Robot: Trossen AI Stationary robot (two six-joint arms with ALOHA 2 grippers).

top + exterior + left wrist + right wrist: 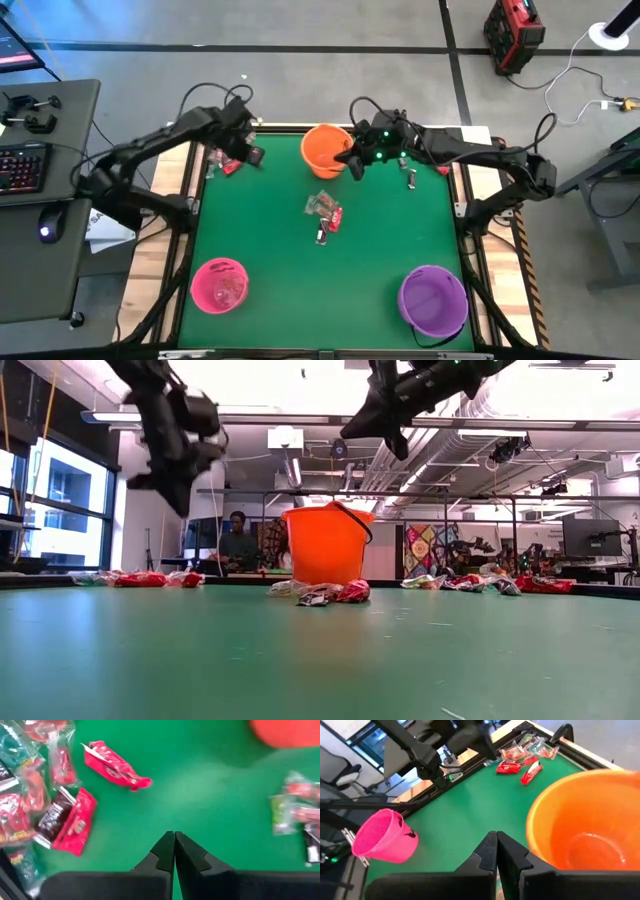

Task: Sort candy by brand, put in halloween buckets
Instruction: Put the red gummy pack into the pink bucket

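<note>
Loose candy lies in three places on the green mat: a pile of red and clear wrappers at the far left [222, 160], a small cluster in the middle [325, 212], and several pieces at the far right [410, 180]. The orange bucket [325, 150] stands at the far edge, the pink bucket [220, 285] near left, the purple bucket [433, 300] near right. My left gripper [174, 845] hangs shut and empty above the mat beside the far-left pile [65, 815]. My right gripper [496, 845] is shut and empty, raised just beside the orange bucket's rim [555, 800].
The table's raised wooden border [190, 170] runs close behind the left candy pile. More candy lies along the far edge in the low view [470, 582]. Bare green mat [330, 280] stretches between the pink and purple buckets. A person [238, 540] sits beyond the table.
</note>
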